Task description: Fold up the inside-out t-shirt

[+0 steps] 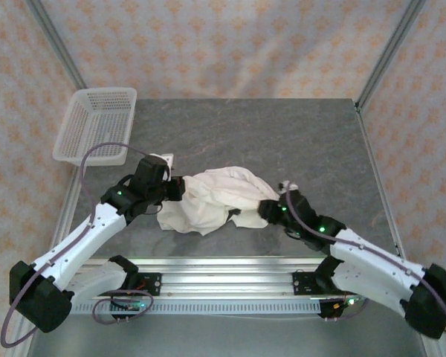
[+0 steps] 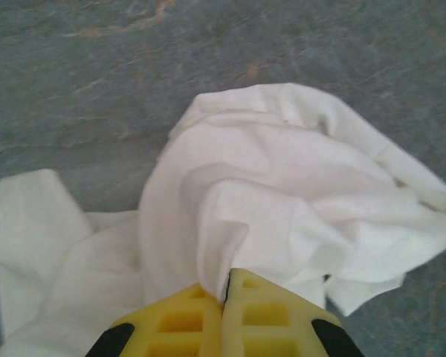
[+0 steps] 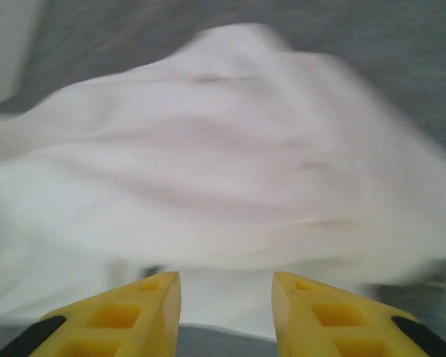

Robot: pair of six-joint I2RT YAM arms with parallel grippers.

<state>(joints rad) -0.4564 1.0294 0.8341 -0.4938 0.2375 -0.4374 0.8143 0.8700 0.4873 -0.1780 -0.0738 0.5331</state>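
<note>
Yellow fingers [image 2: 186, 323] of the left tool [image 2: 227, 281] sit closest to the lens, pressed together on a ridge of cloth, probably to anchor that edge while the heap is pulled open.

On the grey table [image 1: 297, 134] the shirt [image 1: 215, 195] lies in a crumpled mound, just toward 6 o'clock from the middle, not yet spread or folded. A white mesh basket [image 1: 97, 123] hangs over the table's 10 o'clock corner, well apart from the cloth.

At the heap's 9 o'clock the left tool [image 1: 177, 187] has its pinch. At 4 o'clock the right tool [image 1: 267, 204] meets the hem; its wrist view is blurred, but the jaws stand apart with cloth lying loose before them, nothing clamped, seemingly placed to seek a second hold.

No label, brand or writing can be read anywhere.
</note>
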